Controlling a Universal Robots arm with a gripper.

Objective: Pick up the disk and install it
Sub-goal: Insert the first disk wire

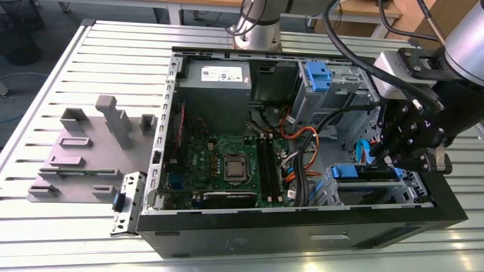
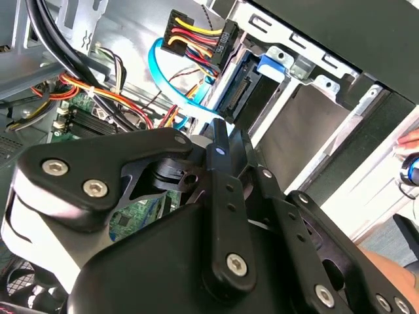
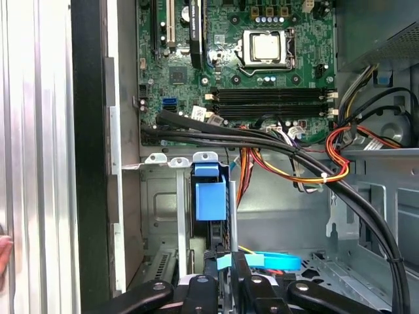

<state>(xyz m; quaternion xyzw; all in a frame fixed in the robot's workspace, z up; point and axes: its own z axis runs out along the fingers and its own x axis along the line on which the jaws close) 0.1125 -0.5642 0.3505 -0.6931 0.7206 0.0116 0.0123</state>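
The disk (image 1: 353, 171) stands on edge in the lower drive bay at the case's front corner, on the exterior view's right, with its blue rail on top. In the first wrist view the blue tab of the disk (image 3: 211, 198) sits between the bay's metal walls. The second wrist view shows the connector end of the disk (image 2: 237, 95) beside a blue clip. My gripper (image 1: 391, 163) hangs just above the bay. Its fingers (image 2: 220, 140) stand close together, shut, and I see nothing held between them. In the first wrist view the gripper (image 3: 224, 265) is right over the disk's edge.
The open computer case (image 1: 302, 226) lies on a slatted metal table. Inside are the motherboard (image 1: 226, 164), a grey power supply (image 1: 215, 85), an upper cage with a blue latch (image 1: 316, 76), and orange and black cables (image 3: 308, 170). A blue flat cable (image 2: 163, 72) curves near the bay. A grey fixture (image 1: 83, 147) stands at the exterior view's left. A hand (image 2: 411, 140) shows outside the case.
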